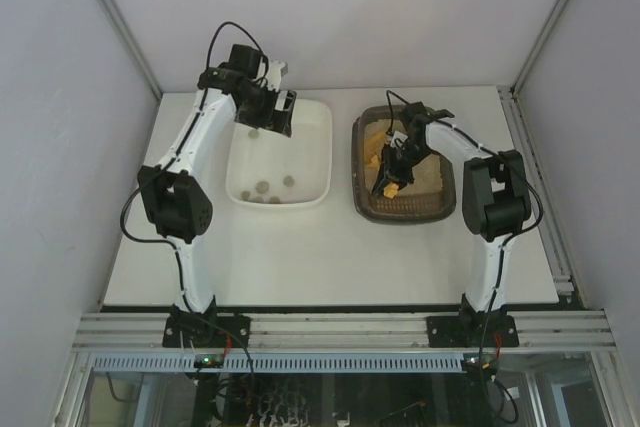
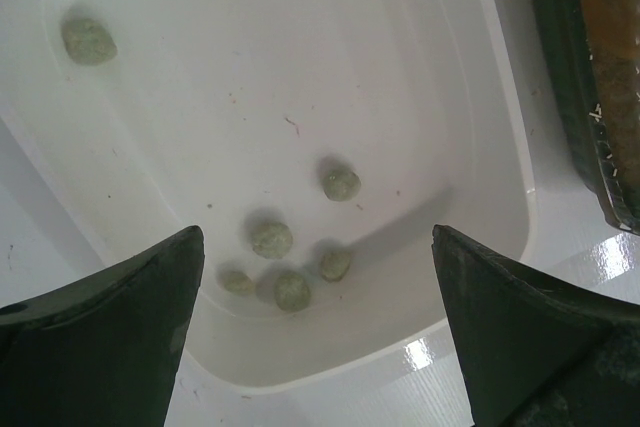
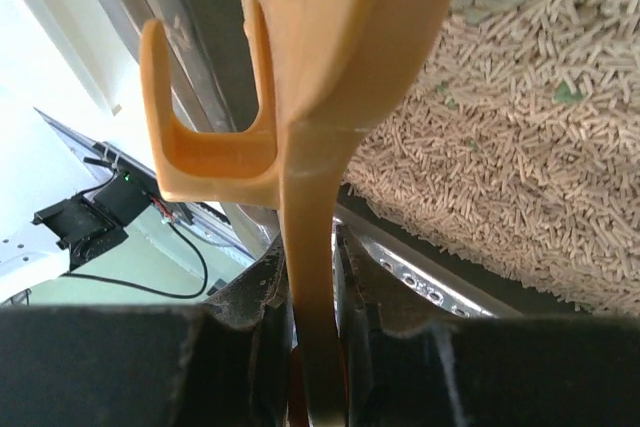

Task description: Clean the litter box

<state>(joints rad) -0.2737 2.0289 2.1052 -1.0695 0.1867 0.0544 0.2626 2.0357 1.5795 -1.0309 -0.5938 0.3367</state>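
The litter box is a dark brown tray on the right half of the table, with beige pellet litter inside. My right gripper hangs over it, shut on the flat handle of the yellow scoop, whose handle hook sticks out to the left in the right wrist view. Yellow parts of the scoop show over the box's left side. My left gripper is open with nothing between its fingers, held above the white tub. Several grey-green clumps lie at the tub's near end.
The white tub stands just left of the litter box, a narrow strip of table between them. The box's dark rim shows at the right edge of the left wrist view. Enclosure walls stand close on the left, right and back.
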